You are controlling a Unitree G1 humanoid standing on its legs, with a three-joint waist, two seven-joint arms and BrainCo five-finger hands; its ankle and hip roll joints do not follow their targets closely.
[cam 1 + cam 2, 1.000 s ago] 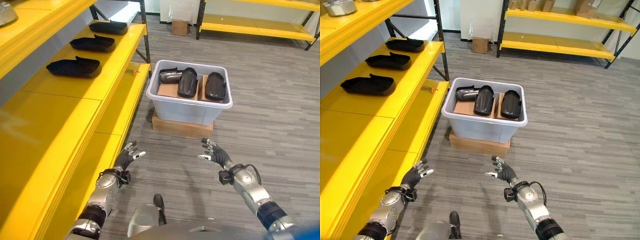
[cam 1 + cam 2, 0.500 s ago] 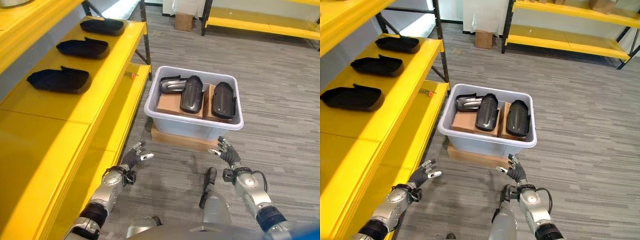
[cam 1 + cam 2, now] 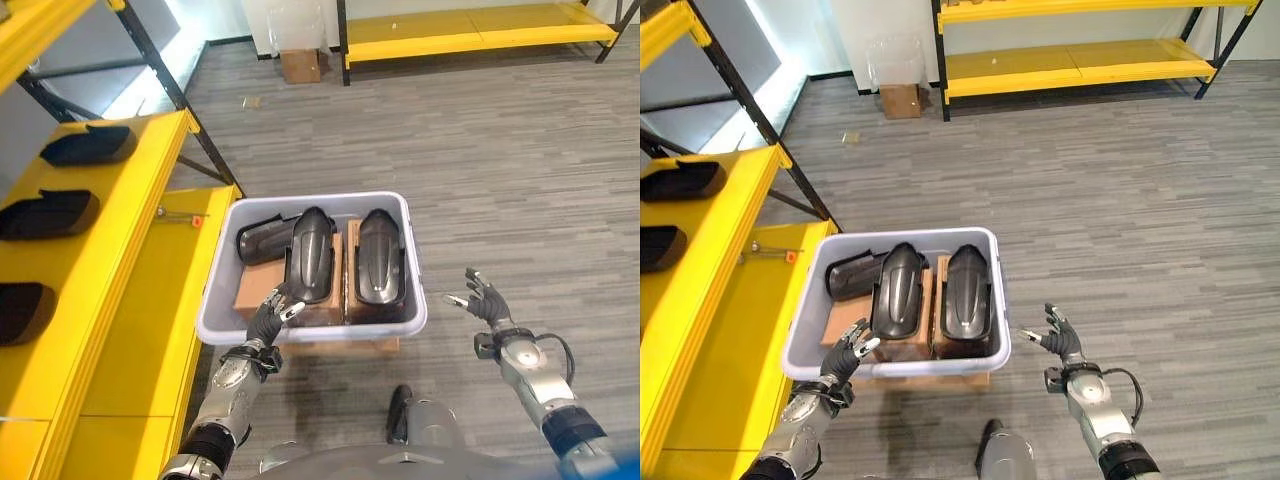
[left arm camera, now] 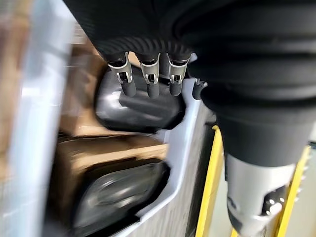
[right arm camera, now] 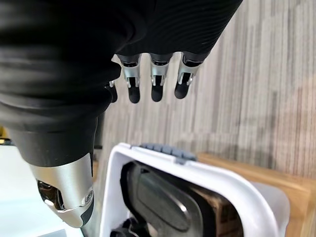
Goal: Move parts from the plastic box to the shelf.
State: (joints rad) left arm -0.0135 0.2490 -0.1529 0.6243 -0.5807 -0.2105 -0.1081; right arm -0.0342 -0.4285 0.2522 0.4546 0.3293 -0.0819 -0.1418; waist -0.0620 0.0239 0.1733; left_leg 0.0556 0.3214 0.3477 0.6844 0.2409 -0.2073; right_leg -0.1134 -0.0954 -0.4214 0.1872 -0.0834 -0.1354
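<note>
A grey plastic box (image 3: 415,290) stands on the floor in front of me, with three black moulded parts inside: one at the back left (image 3: 262,240), one in the middle (image 3: 310,255) and one on the right (image 3: 380,255). My left hand (image 3: 268,315) is open, fingers spread over the box's near left rim; past its fingers (image 4: 148,81) lies a black part (image 4: 138,106). To the right of the box my right hand (image 3: 487,303) hovers open above the floor, empty, with the box rim (image 5: 197,170) showing beyond it. Three more black parts (image 3: 45,214) lie on the yellow shelf (image 3: 110,260) at the left.
Cardboard blocks (image 3: 262,292) lie under the parts in the box, and the box rests on a flat wooden base (image 3: 340,347). A black rack upright (image 3: 185,120) rises behind the shelf. A small cardboard box (image 3: 298,65) and another yellow rack (image 3: 470,25) stand far back.
The camera has swung and closed in, so the box now sits near and central. Both hands have moved to the box's sides, the left reaching its near rim.
</note>
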